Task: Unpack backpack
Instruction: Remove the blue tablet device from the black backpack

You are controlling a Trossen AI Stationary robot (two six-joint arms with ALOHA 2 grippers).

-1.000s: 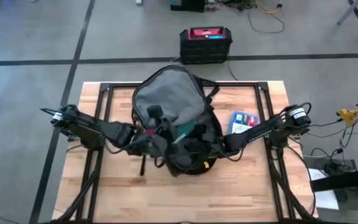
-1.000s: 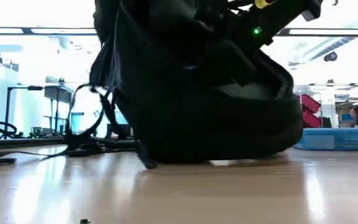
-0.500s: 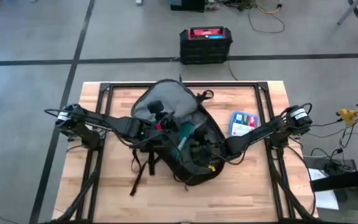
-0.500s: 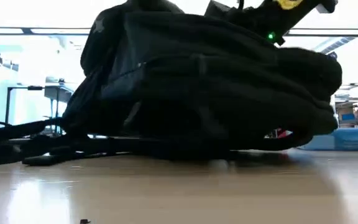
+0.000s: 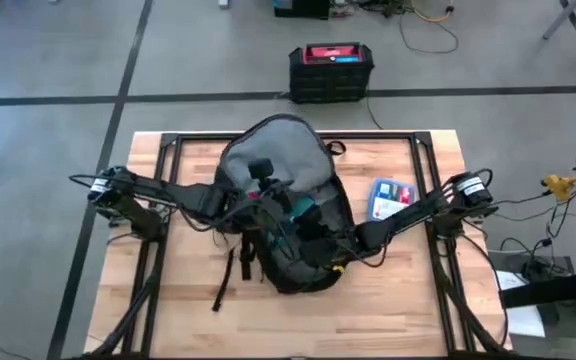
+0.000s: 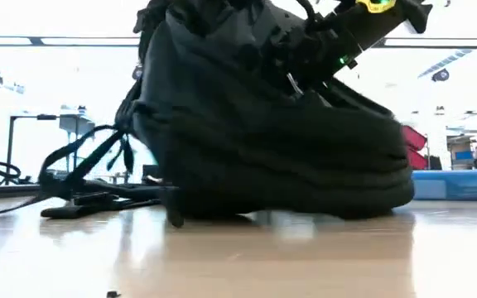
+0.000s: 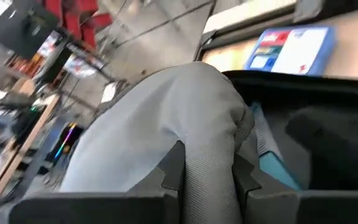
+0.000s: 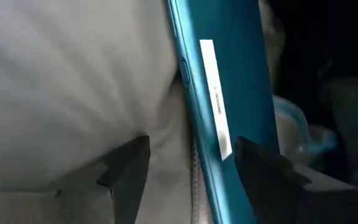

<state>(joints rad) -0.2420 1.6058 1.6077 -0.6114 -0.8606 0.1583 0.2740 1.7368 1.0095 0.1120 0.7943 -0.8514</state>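
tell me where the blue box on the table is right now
In the high view the blue box lies flat on the table, right of the backpack and just beyond the right arm, untouched.

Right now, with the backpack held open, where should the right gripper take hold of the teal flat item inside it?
Probably on its exposed long edge. The teal flat item stands on edge against the grey lining of the backpack, so its thin sides are free. The right gripper, open, already straddles it; closing across the thickness from the bag's mouth looks best. The left gripper pinches the lining, keeping the opening clear.
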